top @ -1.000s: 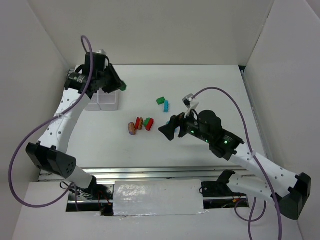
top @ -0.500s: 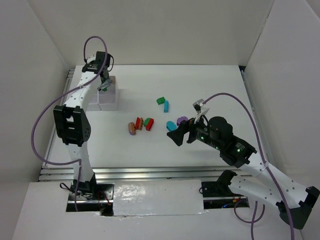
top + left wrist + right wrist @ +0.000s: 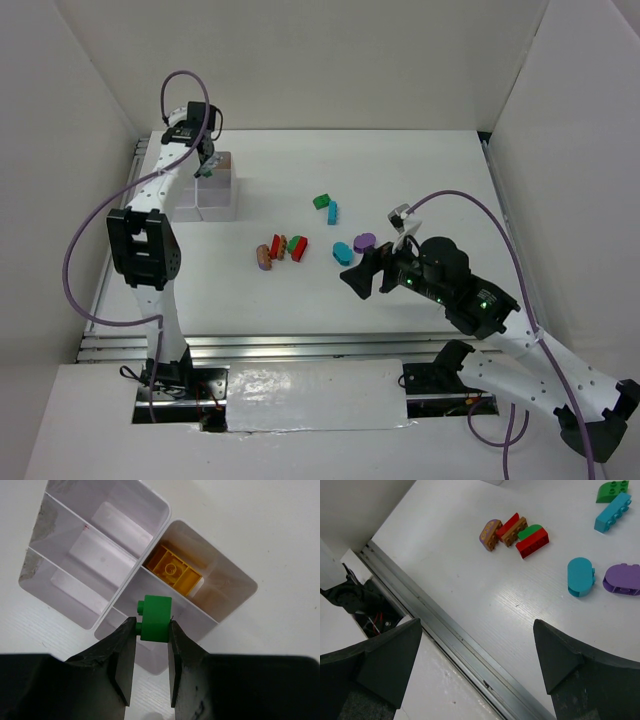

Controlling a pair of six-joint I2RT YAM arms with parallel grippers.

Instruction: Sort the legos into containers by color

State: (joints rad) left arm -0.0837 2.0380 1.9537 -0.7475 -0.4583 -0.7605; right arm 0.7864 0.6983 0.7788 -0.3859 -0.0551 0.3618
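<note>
The left gripper (image 3: 151, 625) is pinching a green brick (image 3: 156, 617) between its two fingers, clamped on the brick's sides, studs pointing left in the wrist view. It is hanging nose-down over the white tray (image 3: 167, 507), and the brick is sitting above the compartment right beside the one holding a yellow brick (image 3: 175, 572). Behind it, the left arm is standing tall from its base and reaching out to the far left corner of the table (image 3: 430, 170).

Over to the right gripper (image 3: 477, 627): its jaws are spread wide, holding nothing, and it is hovering above the near middle of the table, pointing left. Its arm is slanting in low from the near right corner.

Ahead of those open fingers, the loose pieces are lying apart from them: a teal oval (image 3: 580, 576) just beside a purple oval (image 3: 622, 578), a tight cluster of red, brown and green bricks (image 3: 520, 532), and farther off a teal brick (image 3: 612, 511) next to a green piece (image 3: 613, 490).
</note>
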